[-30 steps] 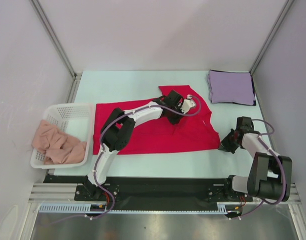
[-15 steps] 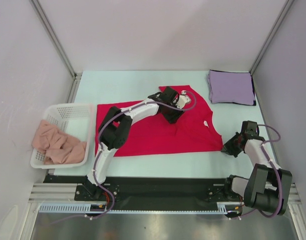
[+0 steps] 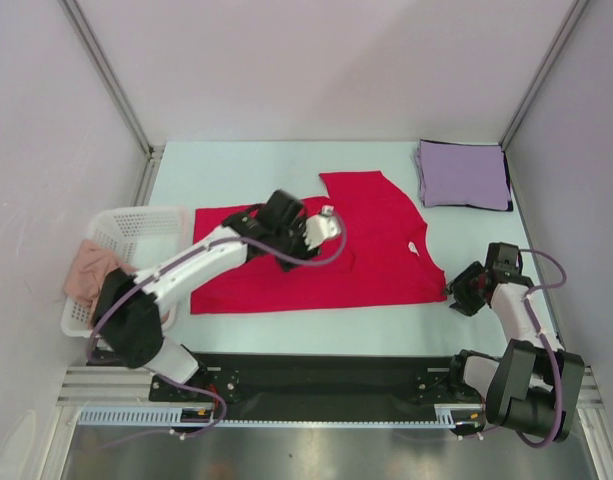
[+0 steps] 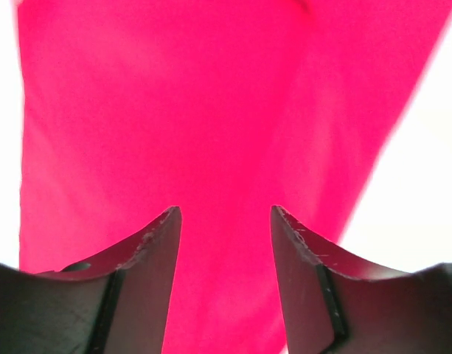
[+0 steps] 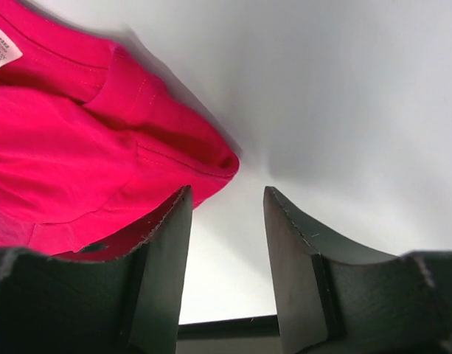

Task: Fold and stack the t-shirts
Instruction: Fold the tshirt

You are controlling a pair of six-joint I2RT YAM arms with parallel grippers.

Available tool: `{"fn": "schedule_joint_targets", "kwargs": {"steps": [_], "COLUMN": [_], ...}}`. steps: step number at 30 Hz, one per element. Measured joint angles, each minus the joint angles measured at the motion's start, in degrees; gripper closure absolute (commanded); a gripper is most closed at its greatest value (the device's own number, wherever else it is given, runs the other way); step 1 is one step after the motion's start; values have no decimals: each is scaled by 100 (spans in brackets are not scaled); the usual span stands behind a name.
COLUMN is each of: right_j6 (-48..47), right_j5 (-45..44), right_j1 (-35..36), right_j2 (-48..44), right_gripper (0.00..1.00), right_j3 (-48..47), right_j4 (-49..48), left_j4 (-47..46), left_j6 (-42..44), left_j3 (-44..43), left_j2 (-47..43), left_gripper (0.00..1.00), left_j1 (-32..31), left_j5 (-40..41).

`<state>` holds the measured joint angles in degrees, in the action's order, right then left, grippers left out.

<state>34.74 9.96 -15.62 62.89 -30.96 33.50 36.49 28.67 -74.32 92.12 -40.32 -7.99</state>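
While left claw (image 4: 224, 210) and right claw (image 5: 227, 189) gape empty | crimson-red soft cloth t-shirt (image 3: 376, 260) spread on counter (image 3: 246, 175) | advice: pinch matching corners evenly

Overhead view: even, diffuse light, sharp, faint shadows. Left wrist view: desk (image 4: 425, 192) blown out white, red t-shirt (image 4: 174, 110) oversaturated and soft. Right wrist view: soft shadow along the t-shirt's edge; right gripper (image 5: 227, 192) dark, slightly blurred.

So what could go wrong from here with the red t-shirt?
The right gripper stands open beside a corner of the red t-shirt; moving off, it might drag the cloth and spoil the fold. The elbow of the left arm is over the basket; a swing might knock it.
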Motion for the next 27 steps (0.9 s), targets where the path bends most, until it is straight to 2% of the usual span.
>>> {"fn": "schedule_joint_targets", "kwargs": {"steps": [4,9,10,15,17,19,20,22,23,27], "right_j6": [-7,-28,-28,-39,-48,-50,-50,-48,-46,-15], "right_j5": [90,203,240,352,380,444,472,557,608,719], "right_j1": [2,17,22,26,9,-85,-179,-463,-658,-1451], "right_j2": [42,197,238,466,514,518,509,450,369,-225], "right_gripper": [58,71,77,100,100,100,100,100,100,100], "right_j3": [120,138,138,138,138,138,138,138,155,278], "right_j4": [-190,-330,-365,-446,-450,-424,-404,-330,-284,-17], "left_j4": [269,658,734,542,450,382,339,149,98,72], "left_j6": [319,568,632,896,955,999,1034,1056,1073,1086], "left_j3": [1766,3593,3847,4124,4201,4273,4317,4437,4470,4463], "left_j2": [-1165,-1716,-1827,-2236,-2277,-2315,-2319,-2326,-2328,-2387], "left_gripper": [47,43,42,42,46,55,72,93,100,100], "left_j1": [7,179,343,1185,1287,1285,1285,1287,1290,1298], "left_j5": [367,883,990,1327,1456,1543,1591,1742,1801,1805]}}
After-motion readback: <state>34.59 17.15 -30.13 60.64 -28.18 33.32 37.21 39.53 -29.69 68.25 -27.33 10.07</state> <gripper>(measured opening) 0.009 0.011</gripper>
